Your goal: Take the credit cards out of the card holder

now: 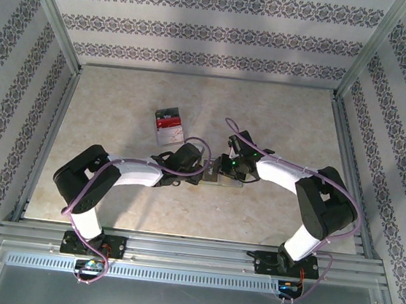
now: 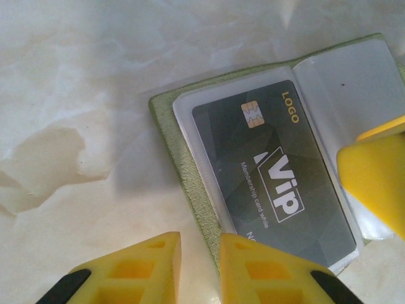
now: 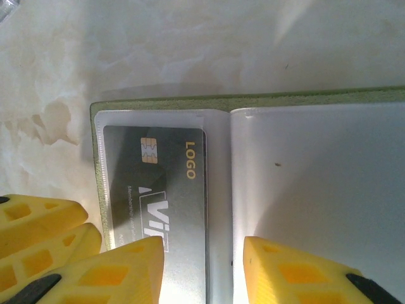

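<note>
The card holder (image 1: pixel 228 178) lies open and flat on the table between both grippers. It has a green edge (image 2: pixel 166 130) and clear pockets. A dark grey VIP card (image 2: pixel 278 183) sits in its left pocket (image 3: pixel 152 183); the right pocket (image 3: pixel 316 177) looks empty. My left gripper (image 2: pixel 199 269) stands slightly open astride the holder's outer edge, one finger over the table, the other over the card's corner. My right gripper (image 3: pixel 205 272) is open over the holder, one finger on the card side, one on the empty pocket. A small stack of credit cards (image 1: pixel 169 125), red and white on top, lies apart at the back left.
The pale marbled table (image 1: pixel 119 113) has metal rails (image 1: pixel 177 248) along its near edge and patterned walls round it. A pale stain (image 2: pixel 50 158) marks the table left of the holder. The right gripper's finger (image 2: pixel 376 177) reaches into the left wrist view.
</note>
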Tool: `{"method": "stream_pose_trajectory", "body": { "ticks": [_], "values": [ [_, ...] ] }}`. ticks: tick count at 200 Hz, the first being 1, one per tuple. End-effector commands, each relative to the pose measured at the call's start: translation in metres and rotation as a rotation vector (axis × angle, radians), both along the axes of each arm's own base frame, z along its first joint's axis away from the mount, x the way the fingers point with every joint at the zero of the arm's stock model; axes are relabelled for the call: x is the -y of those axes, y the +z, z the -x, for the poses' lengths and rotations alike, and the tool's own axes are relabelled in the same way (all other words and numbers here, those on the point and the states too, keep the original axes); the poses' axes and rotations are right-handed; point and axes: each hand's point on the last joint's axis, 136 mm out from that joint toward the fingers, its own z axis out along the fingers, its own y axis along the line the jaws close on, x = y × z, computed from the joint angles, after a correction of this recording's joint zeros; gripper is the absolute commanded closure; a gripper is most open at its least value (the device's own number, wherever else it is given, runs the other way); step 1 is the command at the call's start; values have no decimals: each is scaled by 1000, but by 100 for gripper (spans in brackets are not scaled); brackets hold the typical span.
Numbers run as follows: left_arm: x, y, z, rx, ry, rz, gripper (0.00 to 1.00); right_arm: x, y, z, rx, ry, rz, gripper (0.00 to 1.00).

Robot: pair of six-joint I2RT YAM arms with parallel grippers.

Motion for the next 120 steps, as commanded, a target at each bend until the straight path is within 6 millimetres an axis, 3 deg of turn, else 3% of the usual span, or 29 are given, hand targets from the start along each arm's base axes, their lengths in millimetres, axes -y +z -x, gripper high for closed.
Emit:
{"method": "stream_pose_trajectory", "body": {
  "ticks": [1,72,120],
  "values": [
    [10,-1,1,1,-10,25,79,-13,8,-6,20,26,-24,63],
    [9,-5,2,-7,-10,25,83,-17,20,-8,51,37,-4,67],
    [9,-8,4,-14,-11,26,84,-14,2,-4,8,22,19,66]
  ]
}}
